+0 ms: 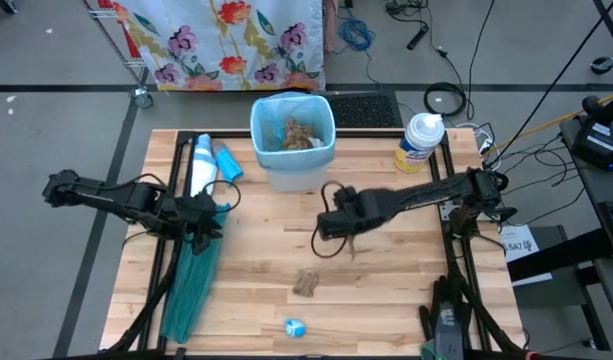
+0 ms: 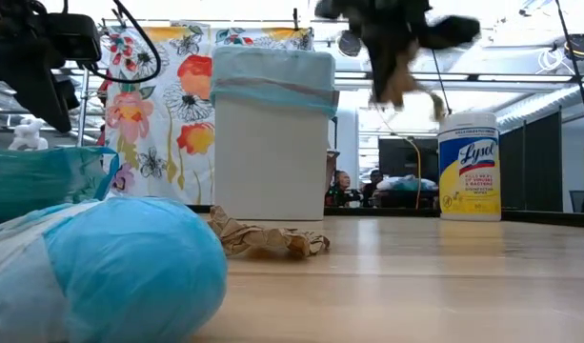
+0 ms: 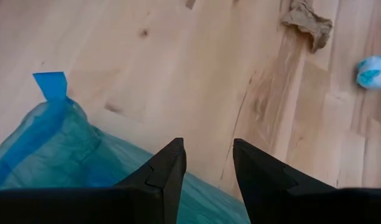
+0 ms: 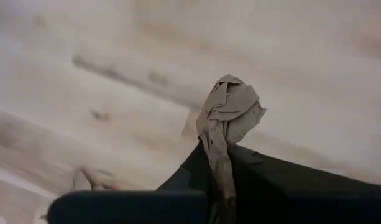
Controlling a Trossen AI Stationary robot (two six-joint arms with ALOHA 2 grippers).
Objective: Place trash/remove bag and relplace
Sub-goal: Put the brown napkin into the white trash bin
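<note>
blue wad (image 2: 101,272) loose on tabletop | right gripper (image 4: 218,158) jaws clamp brown scrap (image 4: 226,115), lifted | beyond them bin (image 1: 293,140) part-filled | another scrap (image 1: 306,283) loose | left gripper (image 3: 207,171) jaws apart, empty | bag swap pending

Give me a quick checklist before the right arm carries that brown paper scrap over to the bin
1. Right gripper shut on the brown paper scrap: ok.
2. Scrap lifted clear of the table: ok, it hangs in the air in the low view.
3. Bin upright with its pale-blue liner over the rim: ok.
4. Room in the bin: ok, brown trash only at the bottom.
5. Left gripper out of the path, over the teal bag: ok.
6. Grip firmness: cannot tell.
</note>
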